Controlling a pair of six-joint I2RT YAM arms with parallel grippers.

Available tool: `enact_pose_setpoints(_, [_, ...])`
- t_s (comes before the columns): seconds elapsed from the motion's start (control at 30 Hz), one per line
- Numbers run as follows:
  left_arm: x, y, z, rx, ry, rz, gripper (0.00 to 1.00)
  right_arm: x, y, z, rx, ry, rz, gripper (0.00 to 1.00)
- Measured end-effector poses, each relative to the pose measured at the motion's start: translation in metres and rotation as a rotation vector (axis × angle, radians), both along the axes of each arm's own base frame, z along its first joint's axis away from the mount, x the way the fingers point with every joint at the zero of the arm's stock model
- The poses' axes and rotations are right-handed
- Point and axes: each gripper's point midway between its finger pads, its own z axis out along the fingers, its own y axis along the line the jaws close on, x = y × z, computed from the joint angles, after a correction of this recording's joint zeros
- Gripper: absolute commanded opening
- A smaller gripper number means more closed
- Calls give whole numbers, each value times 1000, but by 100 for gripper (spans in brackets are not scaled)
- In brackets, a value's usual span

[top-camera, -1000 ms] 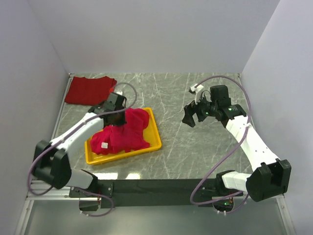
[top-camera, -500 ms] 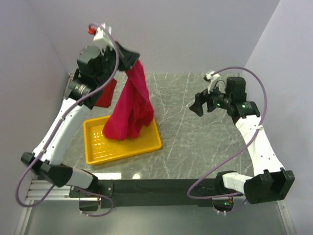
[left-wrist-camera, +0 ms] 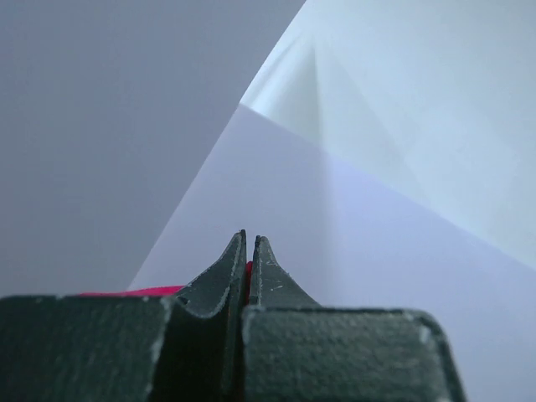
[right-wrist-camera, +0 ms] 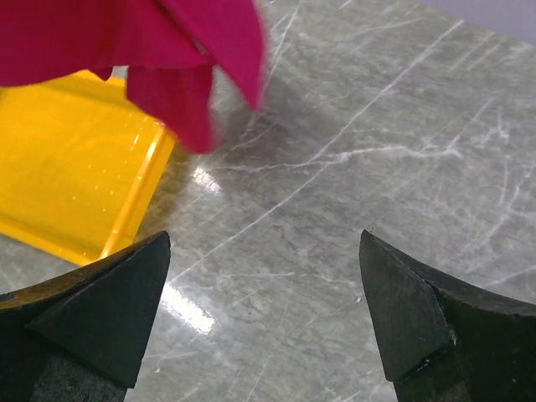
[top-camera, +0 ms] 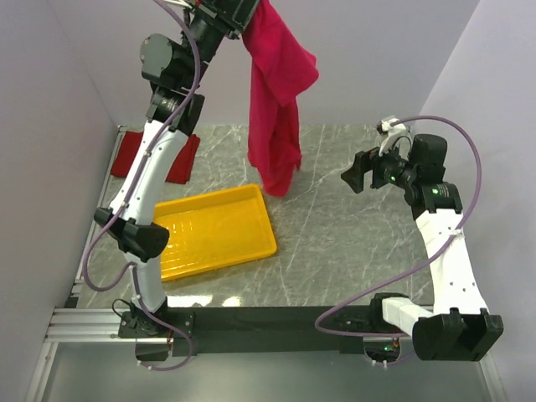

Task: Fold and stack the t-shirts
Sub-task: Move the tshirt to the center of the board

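The crimson-pink t-shirt hangs bunched from my left gripper, raised high at the top of the top view. Its lower end dangles over the table just beyond the tray's far right corner. In the left wrist view the jaws are shut with a sliver of pink cloth between them. The shirt's hanging end shows in the right wrist view. The darker red t-shirt lies flat at the back left, partly hidden by the left arm. My right gripper is open and empty above the table's right half.
The yellow tray sits at the front left of the marble table; it also shows in the right wrist view. Walls close in the left, back and right sides.
My left gripper has lifted the pink t-shirt out of the tray, higher and rightward. The right gripper has risen and drifted right.
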Motion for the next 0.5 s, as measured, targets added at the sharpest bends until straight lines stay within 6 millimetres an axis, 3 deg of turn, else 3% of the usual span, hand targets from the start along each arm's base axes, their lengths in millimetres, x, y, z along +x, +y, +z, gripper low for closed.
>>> enact_pose_setpoints(0.13, [5, 2, 10, -117, -8, -33, 1, 0, -9, 1, 9, -7, -39, 100])
enact_pose_setpoints(0.27, [14, -5, 2, -158, 32, -69, 1, 1, -14, -1, 15, 0, -61, 100])
enact_pose_setpoints(0.4, [33, -23, -36, -130, 127, -112, 1, 2, -17, -6, 16, 8, -73, 100])
enact_pose_setpoints(0.5, [56, -48, -95, -43, 249, -150, 1, 1, -18, -11, 16, 17, -75, 100])
